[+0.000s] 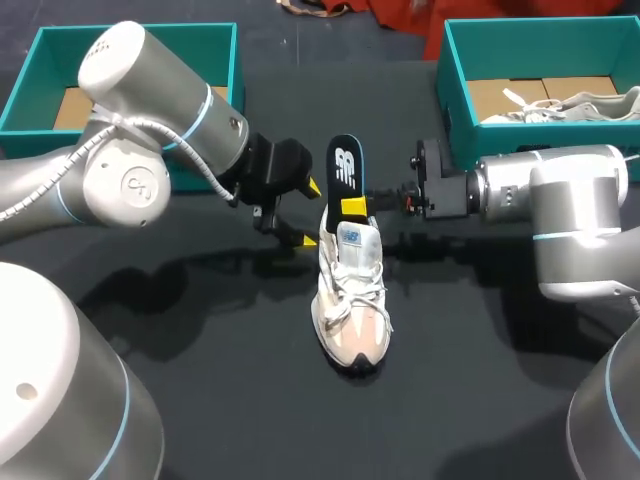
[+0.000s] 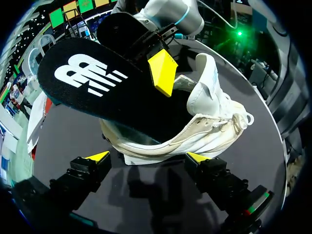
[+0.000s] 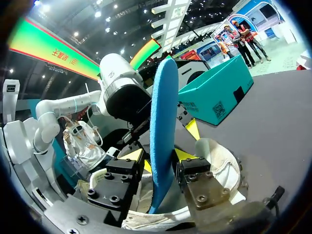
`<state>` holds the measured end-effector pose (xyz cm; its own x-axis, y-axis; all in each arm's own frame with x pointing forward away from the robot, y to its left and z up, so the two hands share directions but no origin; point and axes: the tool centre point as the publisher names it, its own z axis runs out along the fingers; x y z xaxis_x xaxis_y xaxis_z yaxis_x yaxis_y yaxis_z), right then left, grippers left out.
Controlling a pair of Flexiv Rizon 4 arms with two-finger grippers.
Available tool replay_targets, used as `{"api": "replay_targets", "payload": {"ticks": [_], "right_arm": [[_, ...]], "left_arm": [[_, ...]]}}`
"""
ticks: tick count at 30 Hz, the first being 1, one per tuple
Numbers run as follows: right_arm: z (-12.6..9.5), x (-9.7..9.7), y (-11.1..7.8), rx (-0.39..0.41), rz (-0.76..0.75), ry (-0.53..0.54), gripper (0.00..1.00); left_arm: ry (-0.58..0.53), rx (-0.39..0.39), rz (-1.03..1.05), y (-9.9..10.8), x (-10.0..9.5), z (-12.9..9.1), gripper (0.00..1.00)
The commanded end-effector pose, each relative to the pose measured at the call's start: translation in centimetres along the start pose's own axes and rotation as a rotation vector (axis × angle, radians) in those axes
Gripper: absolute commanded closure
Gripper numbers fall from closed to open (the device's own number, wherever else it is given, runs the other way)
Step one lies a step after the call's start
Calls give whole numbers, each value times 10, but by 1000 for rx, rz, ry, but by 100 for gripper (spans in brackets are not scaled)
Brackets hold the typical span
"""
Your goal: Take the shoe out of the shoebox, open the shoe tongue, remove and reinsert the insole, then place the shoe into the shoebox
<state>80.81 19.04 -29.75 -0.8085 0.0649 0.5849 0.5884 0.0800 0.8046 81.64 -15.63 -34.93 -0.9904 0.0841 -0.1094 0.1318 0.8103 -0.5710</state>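
Your right gripper [image 3: 163,163] is clamped on the insole [image 1: 343,168], with one yellow-tipped finger pressed to each face. It holds the insole on edge, one rounded end up and the other down inside the shoe [image 1: 352,295]. The insole is a thin, flat blade with rounded ends. Its top face is smooth black with a white printed mark, and the right wrist view shows fuzzy blue foam underneath. The shoe's collar hides the lower part, so you cannot tell how deep it sits.

The shoe stands on its sole near the middle of the table [image 1: 180,400], which is covered in matte black cloth. It is a cream and white mesh trainer with a pinkish toe and loose white laces [image 1: 345,300], and its thick padded tongue [image 2: 209,83] is raised clear of the opening.

Your left gripper [image 2: 147,158] is spread wide and holds nothing. The shoe's heel lies just ahead of its two tips, and no contact shows.

Both shoeboxes are open teal cardboard with plain brown floors, well apart from the shoe. Your left arm [image 1: 150,120] covers part of the left shoebox [image 1: 130,30]. The right shoebox [image 1: 450,70] holds a second pale shoe [image 1: 585,105], cut off at the head view's edge.
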Motion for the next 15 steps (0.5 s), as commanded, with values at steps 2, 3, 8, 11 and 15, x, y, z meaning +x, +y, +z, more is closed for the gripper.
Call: {"api": "replay_targets", "payload": {"ticks": [2,3,8,11,15], "right_arm": [[-3,-7,9,20,3,10,67],[-3,-8,10,20,4,12,69],[-2,-15,11,19,25,20,100],[-1,-16,6,17,41,22,100],[2,-13,-4,9,61,25,100]], "left_arm": [[1,1,1,0,0,0,0],[1,1,1,0,0,0,0],[1,1,1,0,0,0,0],[1,1,1,0,0,0,0],[1,1,1,0,0,0,0]]}}
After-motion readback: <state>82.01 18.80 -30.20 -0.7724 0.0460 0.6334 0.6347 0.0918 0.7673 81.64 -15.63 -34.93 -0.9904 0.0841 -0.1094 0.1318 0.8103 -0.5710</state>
